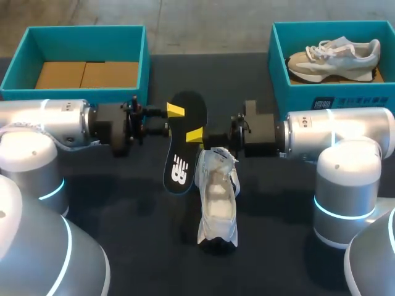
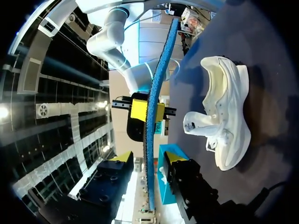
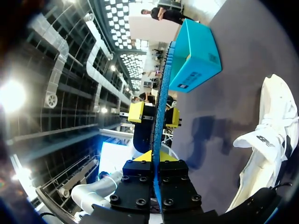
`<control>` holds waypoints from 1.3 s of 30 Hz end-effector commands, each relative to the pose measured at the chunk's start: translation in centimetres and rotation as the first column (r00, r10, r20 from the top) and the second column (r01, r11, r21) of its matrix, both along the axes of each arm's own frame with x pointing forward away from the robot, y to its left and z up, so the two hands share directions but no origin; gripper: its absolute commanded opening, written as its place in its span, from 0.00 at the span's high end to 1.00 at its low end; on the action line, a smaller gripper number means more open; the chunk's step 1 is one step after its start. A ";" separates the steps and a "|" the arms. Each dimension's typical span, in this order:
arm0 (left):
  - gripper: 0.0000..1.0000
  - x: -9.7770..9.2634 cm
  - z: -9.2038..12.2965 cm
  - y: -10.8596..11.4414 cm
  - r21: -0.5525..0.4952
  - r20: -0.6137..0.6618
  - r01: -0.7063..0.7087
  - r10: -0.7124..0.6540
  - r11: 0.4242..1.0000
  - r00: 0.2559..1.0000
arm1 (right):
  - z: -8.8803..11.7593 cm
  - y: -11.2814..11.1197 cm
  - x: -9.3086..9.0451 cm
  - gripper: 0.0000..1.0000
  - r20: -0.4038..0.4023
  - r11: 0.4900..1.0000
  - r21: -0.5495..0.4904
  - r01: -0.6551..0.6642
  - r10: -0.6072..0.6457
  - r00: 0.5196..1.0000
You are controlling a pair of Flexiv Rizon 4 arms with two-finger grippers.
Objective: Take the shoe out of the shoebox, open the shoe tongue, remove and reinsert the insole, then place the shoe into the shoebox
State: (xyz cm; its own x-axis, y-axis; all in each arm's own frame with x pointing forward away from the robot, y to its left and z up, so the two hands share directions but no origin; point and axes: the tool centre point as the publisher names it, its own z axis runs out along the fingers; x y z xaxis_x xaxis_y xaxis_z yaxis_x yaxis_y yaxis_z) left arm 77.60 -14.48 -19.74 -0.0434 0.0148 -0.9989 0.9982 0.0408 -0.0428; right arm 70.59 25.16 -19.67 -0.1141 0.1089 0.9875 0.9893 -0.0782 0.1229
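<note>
While the right gripper (image 3: pixel 156 162) pinches the insole (image 1: pixel 185 145) tight, the left gripper (image 2: pixel 148 156) is part open and closing with the insole between its fingers. The insole hangs up in the air just beside the shoe (image 1: pixel 217 197), which lies on the worktop (image 1: pixel 123 203).

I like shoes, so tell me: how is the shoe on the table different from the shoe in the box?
The table shoe is all white; the boxed shoe is tan, grey and white. The table shoe lies on the dark table, tongue open, its insole out; the boxed shoe sits in the right teal box, laced up. Both are sneakers.
</note>
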 end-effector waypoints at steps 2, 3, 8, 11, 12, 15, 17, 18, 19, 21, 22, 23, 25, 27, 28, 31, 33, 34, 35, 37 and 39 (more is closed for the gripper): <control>0.63 0.0 -0.1 -0.5 -0.009 0.005 -0.002 0.002 1.000 1.000 | 0.0 0.3 -0.1 1.00 0.001 1.000 -0.002 0.004 -0.004 1.000; 0.65 0.0 -0.1 -0.6 -0.008 0.006 -0.002 0.002 1.000 1.000 | 0.0 0.3 -0.1 1.00 0.001 1.000 -0.002 0.004 -0.004 1.000; 0.72 -0.2 -0.2 -1.0 -0.004 0.014 -0.002 0.002 1.000 1.000 | 0.0 0.3 -0.1 1.00 0.001 1.000 -0.002 0.004 -0.004 1.000; 0.78 -0.3 -0.3 -1.2 -0.001 0.017 -0.002 0.002 1.000 1.000 | 0.0 0.3 -0.1 1.00 0.001 1.000 -0.002 0.004 -0.004 1.000; 0.79 -0.3 -0.3 -1.2 -0.001 0.018 -0.003 0.003 1.000 1.000 | 0.0 0.3 -0.1 1.00 0.001 1.000 -0.002 0.004 -0.004 1.000; 0.82 -0.2 -0.3 -1.3 0.000 0.023 -0.008 0.008 1.000 1.000 | 0.0 0.3 -0.1 1.00 0.001 1.000 -0.002 0.004 -0.004 1.000; 0.84 -0.2 -0.3 -1.3 0.002 0.029 -0.013 0.013 1.000 1.000 | 0.0 0.3 -0.1 1.00 0.001 1.000 -0.002 0.004 -0.004 1.000; 0.85 -0.2 -0.3 -1.3 0.002 0.030 -0.013 0.013 1.000 0.999 | 0.0 0.3 -0.1 1.00 0.001 1.000 -0.002 0.004 -0.004 1.000; 0.85 -0.2 -0.3 -1.3 0.002 0.030 -0.014 0.014 1.000 0.999 | 0.0 0.3 -0.1 1.00 0.001 1.000 -0.002 0.004 -0.004 1.000; 0.88 -0.1 -0.4 -1.3 0.002 0.031 -0.017 0.017 1.000 0.999 | 0.0 0.3 -0.1 1.00 0.001 1.000 -0.002 0.004 -0.004 1.000; 0.89 -0.1 -0.4 -1.3 0.002 0.031 -0.018 0.018 1.000 0.999 | 0.0 0.3 -0.1 1.00 0.001 1.000 -0.002 0.004 -0.004 1.000; 0.91 -0.1 -0.4 -1.4 0.002 0.032 -0.019 0.019 1.000 0.999 | 0.0 0.3 -0.1 1.00 0.001 1.000 -0.002 0.004 -0.004 1.000; 1.00 -0.1 -0.5 -1.4 0.005 0.036 -0.022 0.022 1.000 0.999 | 0.0 0.3 -0.1 1.00 0.001 1.000 -0.002 0.004 -0.004 1.000; 1.00 -0.1 -0.5 -1.4 0.006 0.036 -0.023 0.022 1.000 0.999 | 0.0 0.3 -0.1 1.00 0.001 1.000 -0.002 0.004 -0.004 1.000; 1.00 0.0 -0.5 -1.4 0.006 0.037 -0.024 0.023 1.000 0.999 | 0.0 0.3 -0.1 1.00 0.001 1.000 -0.002 0.004 -0.004 1.000; 1.00 0.0 -0.5 -1.5 0.006 0.039 -0.027 0.026 1.000 0.999 | 0.0 0.3 -0.1 1.00 0.001 1.000 -0.002 0.004 -0.004 1.000; 1.00 0.0 -0.5 -1.5 0.006 0.042 -0.027 0.027 1.000 0.999 | 0.0 0.3 -0.1 1.00 0.001 1.000 -0.002 0.004 -0.004 1.000; 1.00 0.0 -0.5 -1.5 0.006 0.043 -0.027 0.027 1.000 0.999 | 0.0 0.3 -0.1 1.00 0.001 1.000 -0.002 0.004 -0.004 1.000; 1.00 0.0 -0.5 -1.6 0.005 0.044 -0.027 0.027 1.000 0.999 | 0.0 0.3 -0.1 1.00 0.001 1.000 -0.002 0.004 -0.004 1.000; 1.00 -0.1 -0.4 -1.6 0.004 0.045 -0.025 0.025 1.000 0.999 | 0.0 0.2 -0.1 1.00 -0.003 1.000 -0.004 0.003 -0.003 1.000; 1.00 -0.1 -0.3 -1.7 0.002 0.045 -0.023 0.023 1.000 0.999 | -0.1 0.2 -0.1 0.57 -0.009 1.000 -0.008 -0.001 0.001 1.000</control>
State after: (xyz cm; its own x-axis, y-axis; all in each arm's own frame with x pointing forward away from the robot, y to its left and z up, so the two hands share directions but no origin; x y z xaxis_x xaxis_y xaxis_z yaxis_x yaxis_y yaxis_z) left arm 77.52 -15.87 -20.02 -0.0003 0.0190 -0.9998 0.9981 0.0618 0.0009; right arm 70.53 25.12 -19.75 -0.1074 0.1091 0.9882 0.9901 -0.0781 0.1163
